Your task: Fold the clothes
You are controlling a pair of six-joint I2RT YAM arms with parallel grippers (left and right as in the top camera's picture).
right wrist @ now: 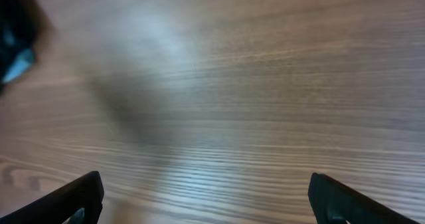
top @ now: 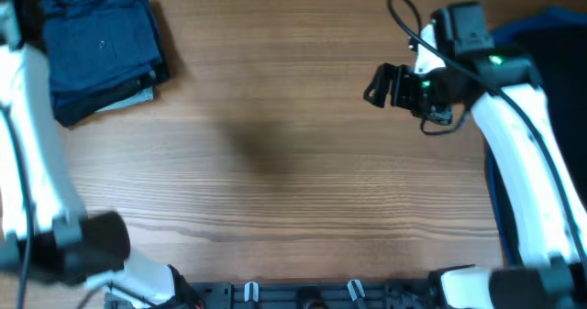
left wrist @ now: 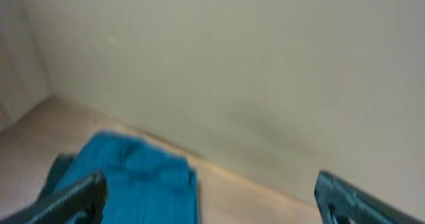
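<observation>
A folded stack of navy clothes [top: 101,48] lies at the table's far left corner, with a lighter layer showing at its lower edge. More dark and blue clothes [top: 555,34] lie piled at the far right edge. My right gripper [top: 376,84] is open and empty, pointing left over bare wood, right of the middle; its wrist view shows both fingers wide apart [right wrist: 209,204] with only wood between them. My left gripper [left wrist: 212,207] is open and empty. Its wrist view shows bright blue cloth [left wrist: 133,181] below its left finger, in front of a pale wall.
The wooden table [top: 275,162] stretches between the two piles. The left arm [top: 37,162] runs along the left edge and the right arm [top: 527,162] along the right edge. A dark blurred shape [right wrist: 13,31] sits at the upper left of the right wrist view.
</observation>
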